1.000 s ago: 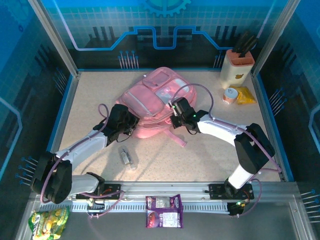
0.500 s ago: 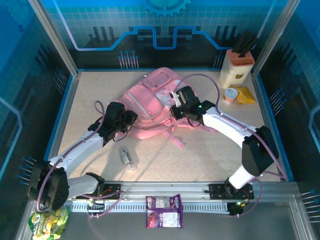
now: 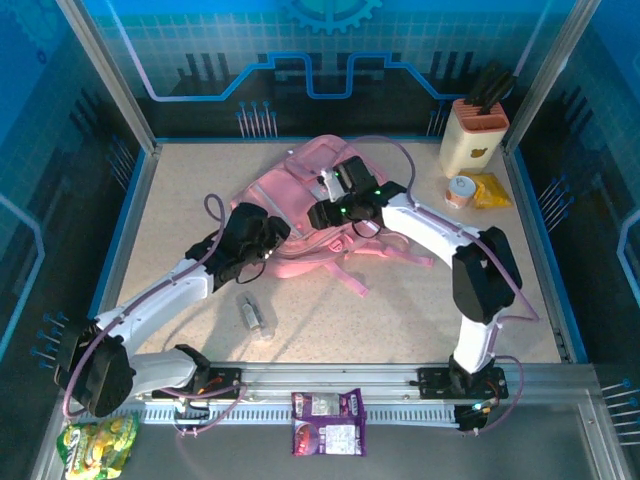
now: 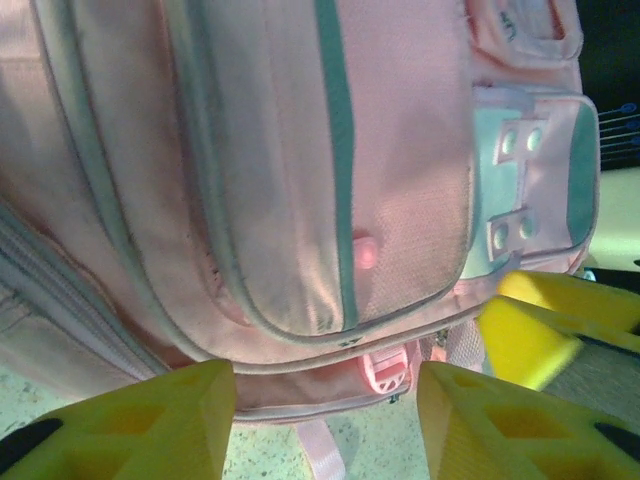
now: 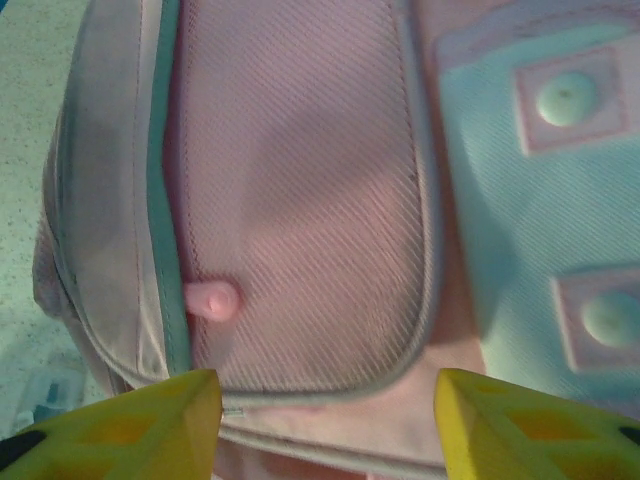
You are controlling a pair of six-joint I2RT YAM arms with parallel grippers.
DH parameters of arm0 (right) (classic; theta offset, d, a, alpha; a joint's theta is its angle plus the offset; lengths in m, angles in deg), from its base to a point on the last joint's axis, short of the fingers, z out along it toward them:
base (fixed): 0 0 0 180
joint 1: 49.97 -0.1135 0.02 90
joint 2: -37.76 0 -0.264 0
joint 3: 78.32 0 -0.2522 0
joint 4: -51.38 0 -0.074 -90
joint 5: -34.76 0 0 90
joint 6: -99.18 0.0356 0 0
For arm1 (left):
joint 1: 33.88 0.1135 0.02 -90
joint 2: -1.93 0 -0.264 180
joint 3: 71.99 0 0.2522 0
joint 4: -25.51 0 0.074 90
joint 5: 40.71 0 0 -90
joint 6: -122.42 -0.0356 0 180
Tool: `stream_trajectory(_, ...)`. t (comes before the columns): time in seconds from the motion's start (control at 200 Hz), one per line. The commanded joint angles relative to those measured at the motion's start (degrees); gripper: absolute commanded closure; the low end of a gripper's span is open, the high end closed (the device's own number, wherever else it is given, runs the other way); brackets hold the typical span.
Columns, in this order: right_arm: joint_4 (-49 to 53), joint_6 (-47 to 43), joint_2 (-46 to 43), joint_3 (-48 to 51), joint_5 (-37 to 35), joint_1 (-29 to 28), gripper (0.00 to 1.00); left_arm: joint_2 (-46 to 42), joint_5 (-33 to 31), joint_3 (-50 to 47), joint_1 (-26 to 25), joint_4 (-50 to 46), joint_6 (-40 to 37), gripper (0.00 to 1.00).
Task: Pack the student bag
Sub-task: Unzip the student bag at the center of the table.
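The student bag (image 3: 290,190) is a soft pink backpack lying flat at the table's middle back, straps trailing toward me. My left gripper (image 3: 268,236) sits at the bag's near left edge. In the left wrist view this gripper (image 4: 325,425) is open, its yellow fingers (image 4: 150,425) wide apart over the bag's (image 4: 300,150) lower seam and a pink buckle (image 4: 388,370). My right gripper (image 3: 322,211) hovers over the bag's front. Seen from the right wrist, it (image 5: 325,430) is open above a pocket (image 5: 300,200) with a pink zipper pull (image 5: 215,298).
A small grey translucent item (image 3: 255,315) lies on the table near the left arm. A beige holder (image 3: 472,135), a tape roll (image 3: 460,190) and a yellow packet (image 3: 490,190) stand at the back right. Snack packets (image 3: 327,422) (image 3: 97,442) lie by the front rail.
Both grippers have gone from shut to open. The right gripper has swung up and left across the bag onto its front pocket. The left gripper has risen slightly.
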Motion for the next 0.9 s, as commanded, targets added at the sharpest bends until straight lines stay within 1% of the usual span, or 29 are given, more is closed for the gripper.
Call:
stream_trajectory(0.0,5.1,2.7,3.7,-4.3,0.9,0.4,0.39,0.9,-5.1,2.0,-1.0,-4.5,-5.5,0.44)
stream_trajectory(0.135,7.0,4.2,4.6,-5.5,-3.8,0.5,0.36,1.4,-6.2,2.2,-1.4,-5.7,-9.1,0.37)
stream_trajectory(0.21,7.3,4.8,5.3,-5.4,-3.8,0.5,0.36,1.7,-6.8,2.3,-1.5,-6.0,-10.9,0.34)
stream_trajectory(0.235,7.3,5.0,5.6,-5.5,-3.3,0.6,0.38,1.8,-7.1,2.4,-1.6,-6.0,-11.5,0.33)
stream_trajectory(0.305,6.6,5.5,6.8,-6.0,0.1,0.6,0.46,2.4,-7.5,2.8,-1.7,-6.1,-13.1,0.29)
stream_trajectory(0.355,5.9,6.0,7.5,-6.5,2.0,0.5,0.48,2.7,-7.8,3.1,-1.9,-6.1,-14.3,0.27)
stream_trajectory(0.44,5.5,6.8,8.8,-7.3,2.9,0.5,0.49,2.7,-8.7,3.3,-2.5,-5.5,-16.5,0.25)
stream_trajectory(0.555,3.8,8.7,9.0,-7.1,5.5,1.1,0.61,2.8,-7.5,3.2,-2.7,-4.9,-19.3,0.25)
stream_trajectory(0.665,-0.2,11.2,6.1,-5.1,6.9,1.5,0.83,2.6,-5.8,3.5,-3.1,-4.5,-22.4,0.26)
stream_trajectory(0.75,-3.4,13.8,3.2,-3.8,8.3,1.8,0.95,2.3,-5.4,3.8,-3.8,-5.1,-23.6,0.27)
stream_trajectory(0.795,-4.8,15.3,1.6,-3.2,8.9,2.2,1.00,2.0,-5.2,3.9,-4.2,-5.6,-23.5,0.27)
stream_trajectory(0.896,-9.3,20.1,-2.1,-0.5,10.3,2.7,1.00,1.6,-4.7,4.6,-5.6,-7.7,-20.7,0.28)
